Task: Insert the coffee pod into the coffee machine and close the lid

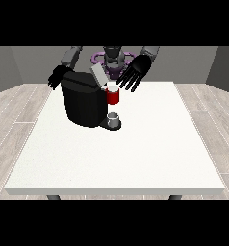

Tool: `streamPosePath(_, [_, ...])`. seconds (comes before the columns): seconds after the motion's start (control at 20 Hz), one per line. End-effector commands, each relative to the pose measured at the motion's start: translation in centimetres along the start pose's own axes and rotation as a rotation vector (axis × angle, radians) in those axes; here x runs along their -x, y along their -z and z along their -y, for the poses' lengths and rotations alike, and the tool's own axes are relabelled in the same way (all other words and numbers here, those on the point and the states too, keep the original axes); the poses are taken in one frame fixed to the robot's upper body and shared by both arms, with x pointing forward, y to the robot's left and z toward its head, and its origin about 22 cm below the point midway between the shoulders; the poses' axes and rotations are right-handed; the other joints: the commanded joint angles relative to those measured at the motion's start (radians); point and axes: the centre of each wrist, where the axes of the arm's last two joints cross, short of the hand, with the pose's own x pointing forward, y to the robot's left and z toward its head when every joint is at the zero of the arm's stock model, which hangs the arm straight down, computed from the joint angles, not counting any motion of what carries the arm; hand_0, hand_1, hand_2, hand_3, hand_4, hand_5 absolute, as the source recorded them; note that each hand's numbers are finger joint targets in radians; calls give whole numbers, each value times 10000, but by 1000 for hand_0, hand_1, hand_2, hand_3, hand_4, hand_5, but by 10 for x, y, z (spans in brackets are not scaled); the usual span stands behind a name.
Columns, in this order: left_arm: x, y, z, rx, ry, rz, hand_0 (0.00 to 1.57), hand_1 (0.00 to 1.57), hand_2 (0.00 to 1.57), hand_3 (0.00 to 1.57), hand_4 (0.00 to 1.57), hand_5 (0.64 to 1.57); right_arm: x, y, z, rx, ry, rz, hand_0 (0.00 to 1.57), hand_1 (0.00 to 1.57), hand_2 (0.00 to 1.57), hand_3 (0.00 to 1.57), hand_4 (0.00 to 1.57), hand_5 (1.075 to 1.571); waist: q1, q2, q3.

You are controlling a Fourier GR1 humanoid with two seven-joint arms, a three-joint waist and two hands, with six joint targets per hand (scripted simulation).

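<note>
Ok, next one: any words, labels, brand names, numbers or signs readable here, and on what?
None can be read.
Coffee machine: plain black, no visible label.
Red pod holder: no marking.
Cup under it: no marking.
White table: no text.

Black coffee machine (82,103) – red pod holder (113,97) – white table (135,153).

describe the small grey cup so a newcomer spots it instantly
Find the big black coffee machine on the white table. At its front base, towards the view's right, sits the small grey metal cup, directly below the red pod holder. It is the only grey, low thing there.
</note>
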Motion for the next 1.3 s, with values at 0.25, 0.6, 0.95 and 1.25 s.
streamPosePath(0.25, [6,-3,34,-225,-3007,59,0,0,0,0,0,1571,25,-14,18,630,33,-491,0,0,0,0,383,1571,778,-823,-3])
streamPosePath(0.6, [47,-42,143,-113,-7923,-349,0,0,0,0,0,1571,50,-49,63,1724,-17,-2074,0,0,0,0,398,1571,1813,-3043,-16])
streamPosePath(0.95, [57,-77,208,274,-9831,-1544,0,0,0,0,142,1571,45,-59,63,897,-1119,-2047,0,0,0,0,357,1571,2262,-4216,-10])
streamPosePath(1.25, [90,-118,225,44,-10386,-2130,0,0,0,0,0,1571,7,-39,59,-445,-597,-1244,0,0,0,0,257,1571,2503,-4520,-7])
